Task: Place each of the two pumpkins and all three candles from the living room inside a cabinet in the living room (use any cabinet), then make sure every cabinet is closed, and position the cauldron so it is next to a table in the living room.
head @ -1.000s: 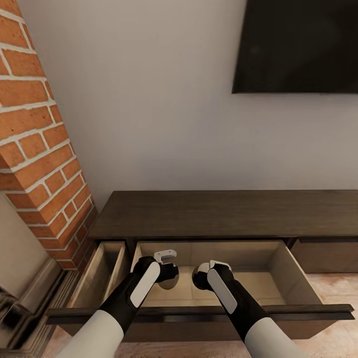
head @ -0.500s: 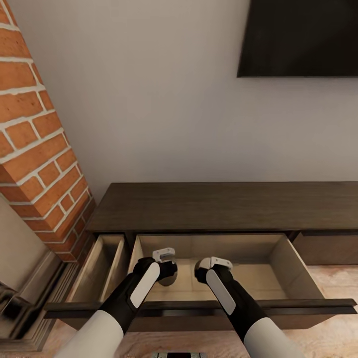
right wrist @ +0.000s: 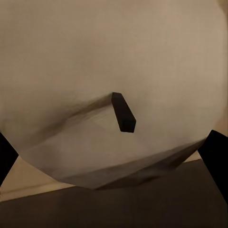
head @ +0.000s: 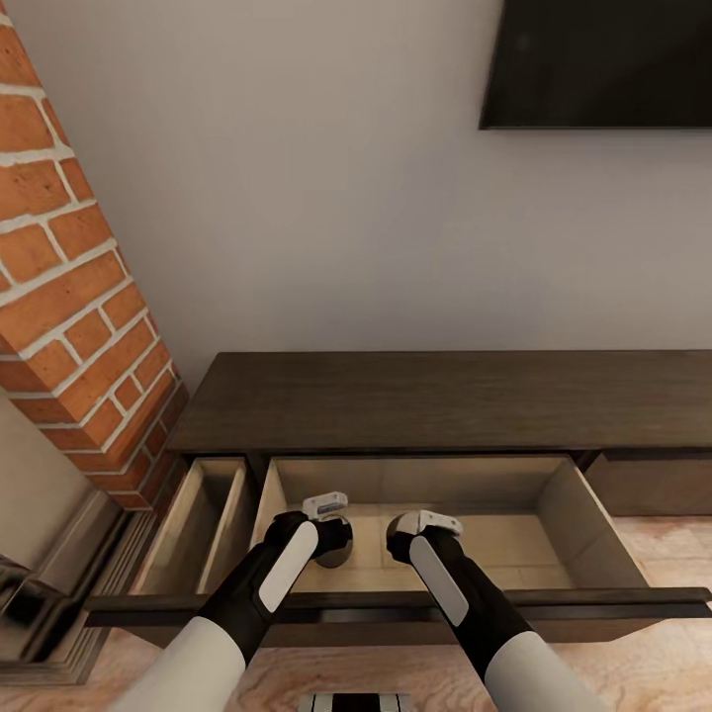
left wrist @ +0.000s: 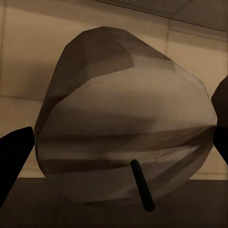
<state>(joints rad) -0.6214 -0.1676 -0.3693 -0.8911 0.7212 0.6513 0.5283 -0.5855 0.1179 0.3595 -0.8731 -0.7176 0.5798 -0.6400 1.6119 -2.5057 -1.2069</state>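
Over the open middle drawer of the long dark-brown wood-grain cabinet (head: pixel 445 400), each of my pincers — left gripper (head: pixel 331 542), right gripper (head: pixel 400 539) — grasps a pale beige-grey wicked candle (left wrist: pixel 123 118) (right wrist: pixel 109 90); next, lower and release.

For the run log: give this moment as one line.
left gripper: holds candle | right gripper: holds candle | both over open cabinet drawer

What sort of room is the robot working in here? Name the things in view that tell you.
Probably a living room: a flat black wall-mounted screen hangs above a long, low dark-brown wooden cabinet with open drawers, and a red brick chimney column stands beside it.
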